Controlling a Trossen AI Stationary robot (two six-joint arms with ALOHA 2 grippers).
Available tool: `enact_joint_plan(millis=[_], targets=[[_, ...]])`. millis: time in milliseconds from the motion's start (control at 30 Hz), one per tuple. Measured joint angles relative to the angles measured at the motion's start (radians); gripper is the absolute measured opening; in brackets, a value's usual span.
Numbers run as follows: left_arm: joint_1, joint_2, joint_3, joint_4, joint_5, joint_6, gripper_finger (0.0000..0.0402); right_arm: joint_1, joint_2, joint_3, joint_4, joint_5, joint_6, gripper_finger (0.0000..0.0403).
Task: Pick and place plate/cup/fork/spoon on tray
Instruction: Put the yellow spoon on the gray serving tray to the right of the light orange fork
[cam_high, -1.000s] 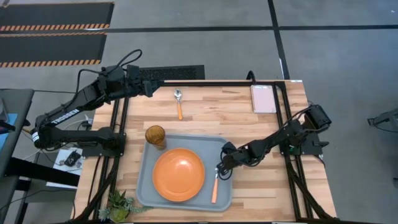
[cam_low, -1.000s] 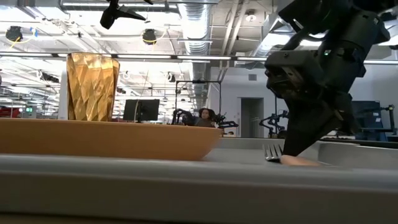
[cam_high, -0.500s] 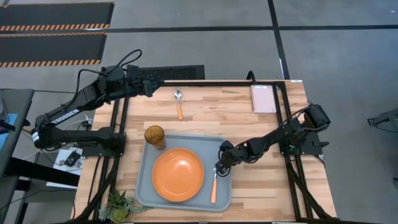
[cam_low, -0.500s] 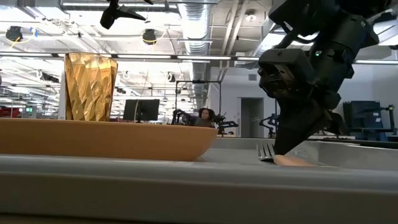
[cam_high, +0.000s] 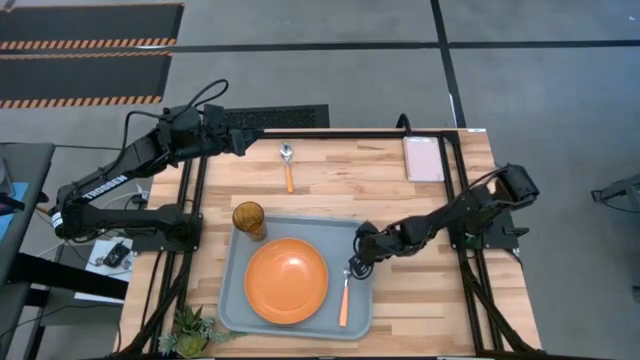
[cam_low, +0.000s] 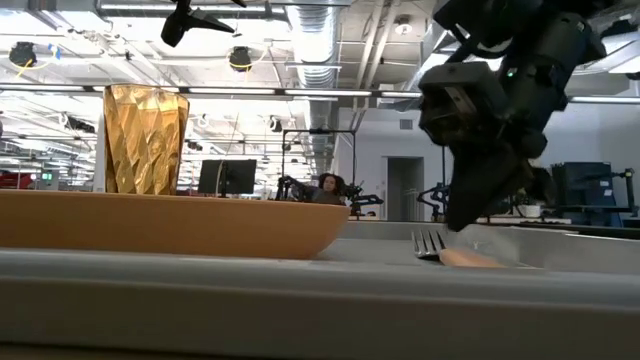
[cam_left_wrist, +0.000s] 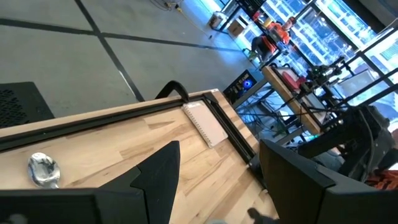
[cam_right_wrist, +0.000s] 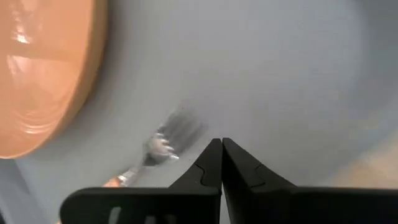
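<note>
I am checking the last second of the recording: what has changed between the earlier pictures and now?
The right gripper has lifted off the fork and drawn back slightly, fingers shut and empty. The fork lies on the tray beside the plate. Cup, spoon and left gripper are unchanged.

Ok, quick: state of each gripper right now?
Left gripper: fingers open, empty, high above the table.
Right gripper: fingers shut, empty, above the fork on the tray.
</note>
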Motion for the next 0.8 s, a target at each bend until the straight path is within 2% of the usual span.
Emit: enact_joint_plan(millis=[167,233,333,467,533,667,800], targets=[[0.0,0.0,0.0,0.0,0.003,0.02,0.0206,-0.069,-0.122,-0.001,-0.088,0.002,-0.049,0.0025],[0.0,0.0,0.0,0.0,0.008,0.023,0.0206,-0.112,-0.162,-0.002,-0.074,0.002,-0.09,0.0033],[0.014,-0.001,0.0,0.003,0.012,0.024,0.0206,-0.203,-0.2,-0.001,-0.031,0.017,-0.164,0.0062],[0.042,-0.005,0.0,-0.004,0.034,0.031,0.0206,-0.343,-0.168,0.017,0.079,0.017,-0.269,0.011],[0.059,0.002,0.0,-0.042,0.041,0.069,0.0206,-0.398,-0.127,0.054,0.082,-0.03,-0.303,0.0135],[0.095,0.073,0.0,-0.139,-0.027,0.089,0.0202,-0.456,-0.091,0.133,0.078,-0.153,-0.351,0.0168],[0.13,0.205,0.0,-0.124,-0.047,0.117,0.0195,-0.464,-0.143,0.193,-0.059,-0.17,-0.363,0.0177]])
